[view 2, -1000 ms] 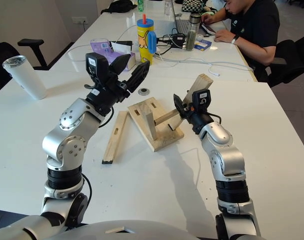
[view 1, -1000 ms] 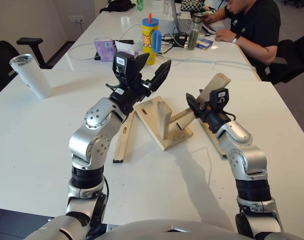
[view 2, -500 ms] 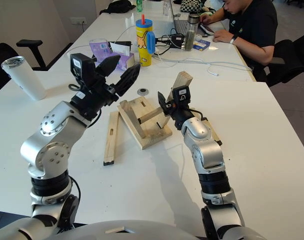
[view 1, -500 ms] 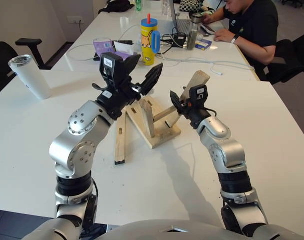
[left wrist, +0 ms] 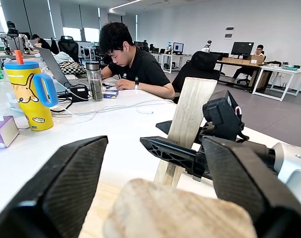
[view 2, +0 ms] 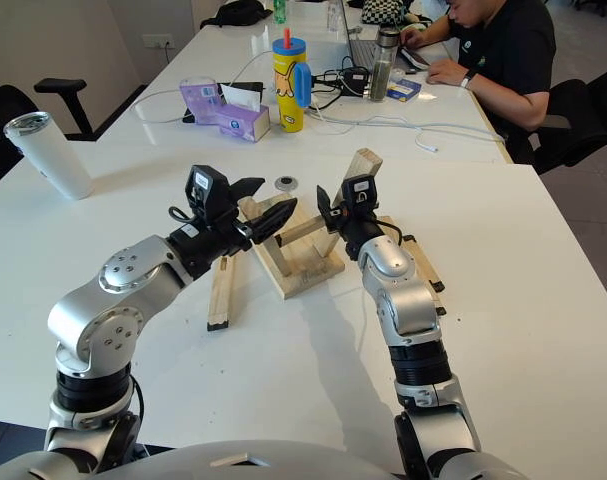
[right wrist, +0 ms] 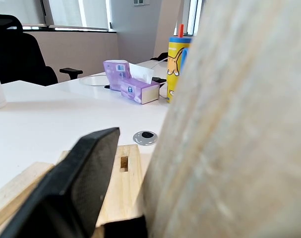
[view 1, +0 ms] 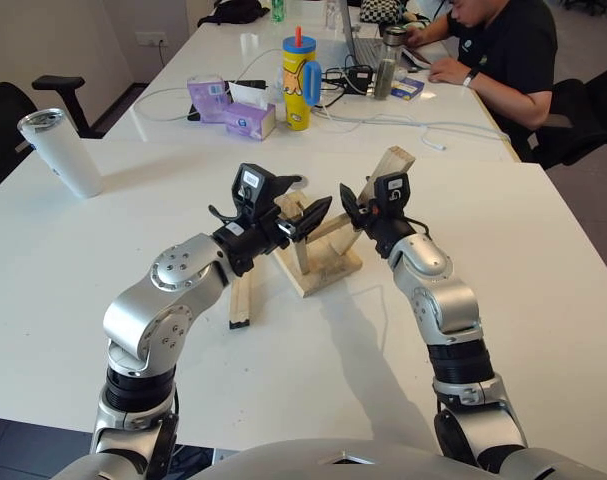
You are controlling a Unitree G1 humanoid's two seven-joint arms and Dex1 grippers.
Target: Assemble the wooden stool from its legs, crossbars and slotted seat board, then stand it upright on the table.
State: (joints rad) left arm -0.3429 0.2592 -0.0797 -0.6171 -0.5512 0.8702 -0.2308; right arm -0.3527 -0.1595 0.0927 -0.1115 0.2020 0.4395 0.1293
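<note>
The slotted seat board (view 1: pixel 323 268) lies mid-table with one wooden leg (view 1: pixel 301 250) standing in it. My left gripper (view 1: pixel 295 214) is open, one finger on each side of that leg's top (left wrist: pixel 180 213). My right gripper (view 1: pixel 357 206) is part open around a second leg (view 1: pixel 394 166), tilted over the board's far right edge. A crossbar (view 2: pixel 301 232) runs between the two legs. In the right wrist view the tilted leg (right wrist: pixel 239 124) looms beside one black finger (right wrist: pixel 76 183). A loose wooden bar (view 1: pixel 241 298) lies flat left of the board.
Another wooden piece (view 2: pixel 423 262) lies right of the board. A white tumbler (view 1: pixel 61 150) stands far left; a purple tissue box (view 1: pixel 248 118) and a yellow cup (view 1: pixel 298 70) sit behind. A round grommet (view 2: pixel 283 183) is just beyond the board.
My left gripper has come down from above the board and now straddles the upright leg. The right gripper stays part open around the tilted leg. The head camera has not shifted.
</note>
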